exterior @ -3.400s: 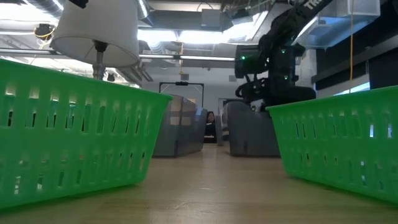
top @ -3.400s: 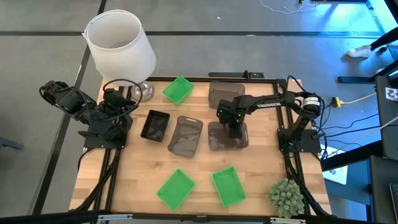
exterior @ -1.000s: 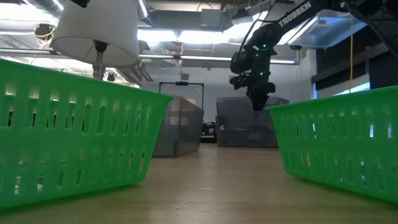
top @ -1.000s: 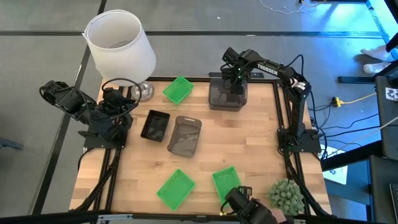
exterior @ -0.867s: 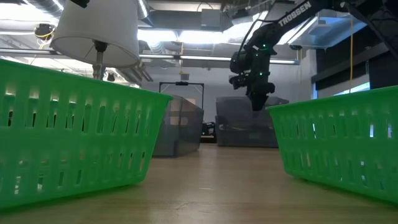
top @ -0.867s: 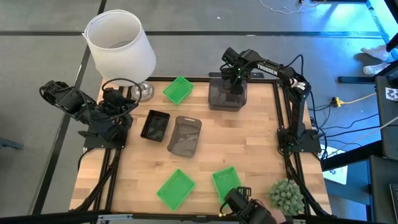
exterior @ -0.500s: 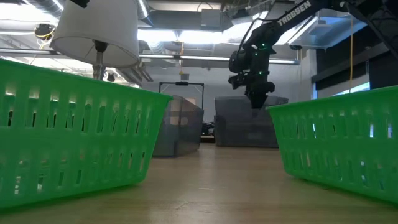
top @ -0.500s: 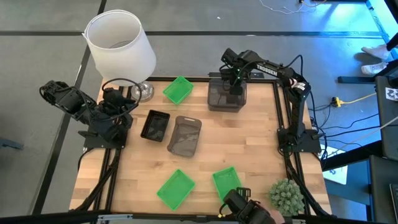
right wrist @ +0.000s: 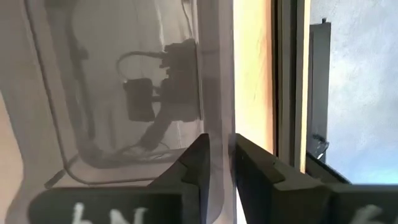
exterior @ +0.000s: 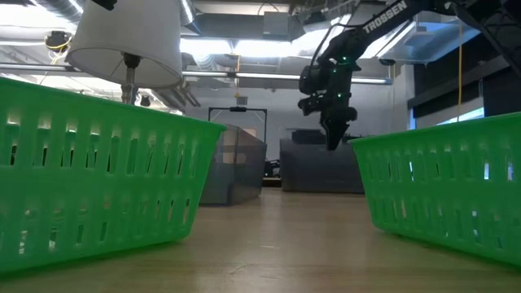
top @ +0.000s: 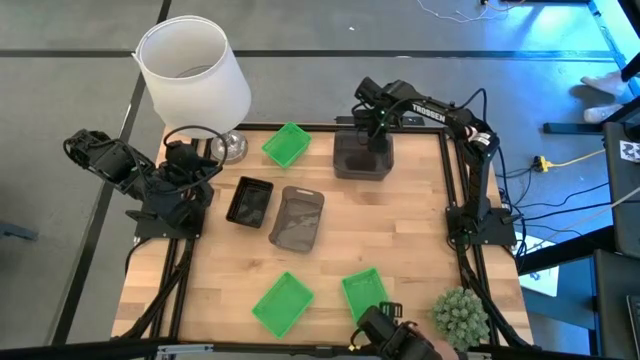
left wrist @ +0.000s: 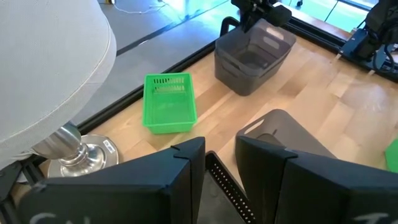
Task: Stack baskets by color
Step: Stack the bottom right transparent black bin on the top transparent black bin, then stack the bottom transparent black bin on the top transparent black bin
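At the table's far side stands a smoky grey basket [top: 363,155], with my right gripper [top: 376,128] above its far wall, pointing down. In the right wrist view the open fingers stand on either side of that wall [right wrist: 219,93]. A second grey basket [top: 298,217] and a black basket [top: 250,201] lie on the table's middle. One green basket [top: 286,144] sits at the far side and two green baskets [top: 281,303] [top: 367,297] sit near the front. My left gripper [left wrist: 221,168] waits open at the table's left edge.
A white lamp [top: 195,70] stands at the far left corner, its metal foot [left wrist: 74,152] close to my left gripper. A round green plant ball [top: 460,317] sits at the near right corner. A dark object [top: 395,335] shows at the near edge.
My right gripper has opened after moving from over the middle to over the far side of the table. The grey basket it held has sunk lower and now sits level, its top edge lower in the low view than before.
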